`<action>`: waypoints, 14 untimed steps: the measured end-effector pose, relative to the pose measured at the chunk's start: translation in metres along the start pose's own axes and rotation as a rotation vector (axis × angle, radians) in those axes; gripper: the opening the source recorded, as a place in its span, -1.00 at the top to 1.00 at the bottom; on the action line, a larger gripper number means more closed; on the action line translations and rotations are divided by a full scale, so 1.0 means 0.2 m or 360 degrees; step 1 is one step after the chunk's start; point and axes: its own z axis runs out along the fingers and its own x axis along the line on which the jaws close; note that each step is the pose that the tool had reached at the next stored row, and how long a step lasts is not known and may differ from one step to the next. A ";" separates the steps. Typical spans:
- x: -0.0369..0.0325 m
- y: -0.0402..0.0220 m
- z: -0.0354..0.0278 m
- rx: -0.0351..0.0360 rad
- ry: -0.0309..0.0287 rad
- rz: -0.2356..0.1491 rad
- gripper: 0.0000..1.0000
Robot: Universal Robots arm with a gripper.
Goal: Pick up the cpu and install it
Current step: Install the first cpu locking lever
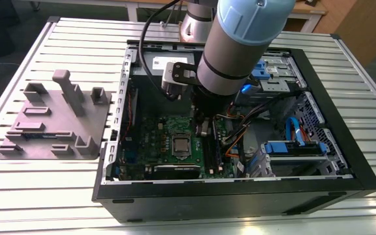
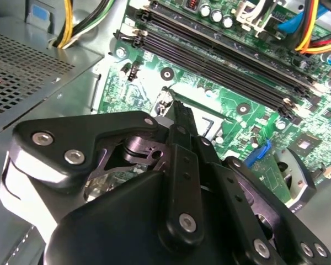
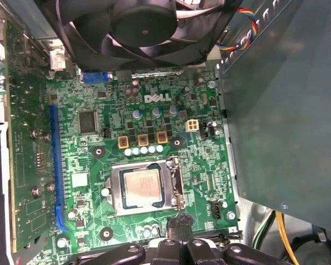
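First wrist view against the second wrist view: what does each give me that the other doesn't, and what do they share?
First wrist view alone: the cpu lying flat in its socket frame on the board, a black fan past it, and a long blue slot to one side.
Second wrist view alone: the long black memory slots and orange and yellow cables.
Both: the green motherboard and the gripper, with nothing visibly held.
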 end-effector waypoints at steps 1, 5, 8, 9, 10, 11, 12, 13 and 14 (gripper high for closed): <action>0.000 0.000 0.000 0.0002 0.00120 0.0001 0.80; 0.000 -0.001 0.004 0.0006 0.00478 0.0002 0.80; 0.001 -0.001 0.009 0.0007 0.00582 0.0000 0.80; 0.003 -0.002 0.016 0.0007 0.00621 -0.0004 0.80; 0.004 -0.002 0.020 0.0007 0.00622 -0.0007 0.80; 0.005 -0.003 0.024 0.0007 0.00629 -0.0009 0.80; 0.005 -0.004 0.028 0.0007 0.00649 -0.0012 0.80; 0.006 -0.004 0.031 0.0007 0.00696 -0.0014 0.80; 0.006 -0.005 0.033 0.0008 0.00783 -0.0016 0.80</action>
